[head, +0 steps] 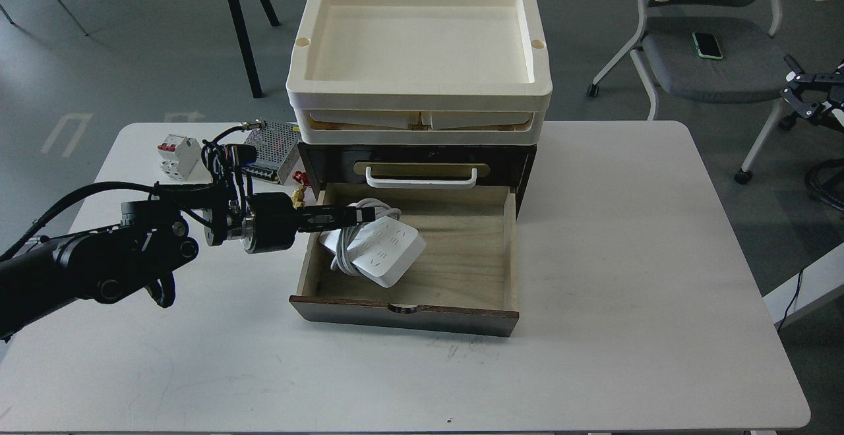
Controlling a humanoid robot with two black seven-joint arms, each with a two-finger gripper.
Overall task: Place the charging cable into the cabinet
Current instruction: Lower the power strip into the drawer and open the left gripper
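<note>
The charging cable (386,250), a white power strip with its cord coiled around it, lies tilted in the left part of the cabinet's pulled-out pale wood drawer (475,257). The dark brown cabinet (524,165) has a white handle (422,178) on its upper drawer. My left gripper (366,213) reaches in from the left over the drawer's left wall, and its dark fingers are closed on the cord at the strip's upper end. My right gripper (801,89) is a small dark shape at the right edge, far from the table.
Two stacked cream trays (419,92) sit on top of the cabinet. A perforated metal box (270,145) and a white breaker with a red switch (177,157) stand behind my left arm. A chair with a phone (707,45) is at the back right.
</note>
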